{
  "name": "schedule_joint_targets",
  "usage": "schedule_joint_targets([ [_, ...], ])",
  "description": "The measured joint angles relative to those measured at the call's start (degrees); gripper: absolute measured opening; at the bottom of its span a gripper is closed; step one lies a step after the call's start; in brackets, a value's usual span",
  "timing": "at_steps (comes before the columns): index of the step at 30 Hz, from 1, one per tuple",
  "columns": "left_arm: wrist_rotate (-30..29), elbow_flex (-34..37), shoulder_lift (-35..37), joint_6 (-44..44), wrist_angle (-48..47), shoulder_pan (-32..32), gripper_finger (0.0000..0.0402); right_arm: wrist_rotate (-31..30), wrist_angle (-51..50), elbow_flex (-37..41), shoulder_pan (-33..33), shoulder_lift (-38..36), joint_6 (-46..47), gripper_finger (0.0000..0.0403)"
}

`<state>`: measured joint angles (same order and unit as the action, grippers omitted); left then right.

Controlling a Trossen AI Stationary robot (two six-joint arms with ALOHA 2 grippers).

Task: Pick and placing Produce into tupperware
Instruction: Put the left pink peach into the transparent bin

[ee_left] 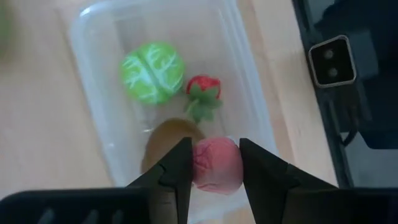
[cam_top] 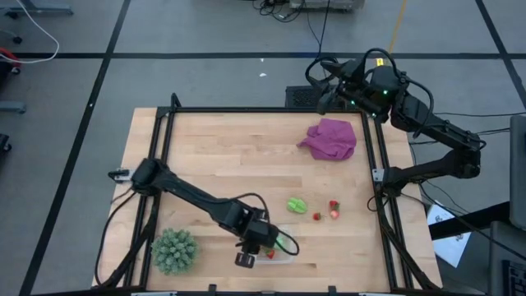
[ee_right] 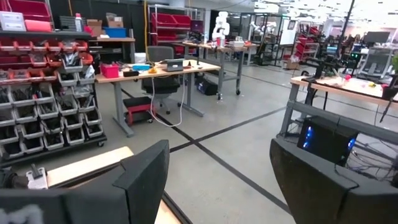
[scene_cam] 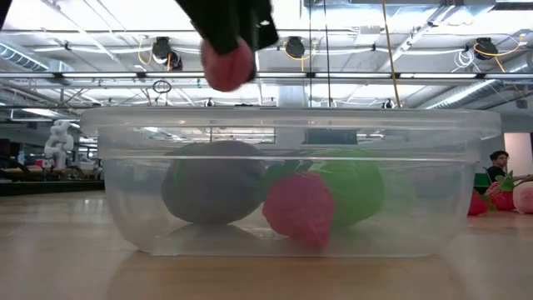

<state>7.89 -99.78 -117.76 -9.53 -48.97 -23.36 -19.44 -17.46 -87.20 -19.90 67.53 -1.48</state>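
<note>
The left gripper [ee_left: 214, 165] pinches a pink strawberry [ee_left: 216, 163] directly above the tupperware [ee_left: 93, 37], poised to drop it beside the cabbage [ee_left: 152, 71] inside; the right gripper [ee_right: 217, 174] waits wide, far from the tupperware

High view: straight down over the whole tabletop [cam_top: 246, 156].
Low view: level, very close against the tupperware [scene_cam: 291, 179].
Left wrist view: looks down into that tupperware [ee_left: 93, 37].
Right wrist view: faces the room.
</note>
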Motion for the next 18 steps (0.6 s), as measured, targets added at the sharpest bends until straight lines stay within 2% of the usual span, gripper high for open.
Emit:
schedule_joint_targets([
  [5, 2.5, -2.9, -4.4, -0.1, -1.0, 0.1, 0.0117, 0.0, -2.1, 0.0, 0.0, 0.0, 1.1, 0.0267],
  [18, 3.0, -3.6, -5.3, -4.3, 3.9, -1.5, 0.0117, 0.0, -2.7, 0.0, 0.1, 0.0, 4.1, 0.0267],
])
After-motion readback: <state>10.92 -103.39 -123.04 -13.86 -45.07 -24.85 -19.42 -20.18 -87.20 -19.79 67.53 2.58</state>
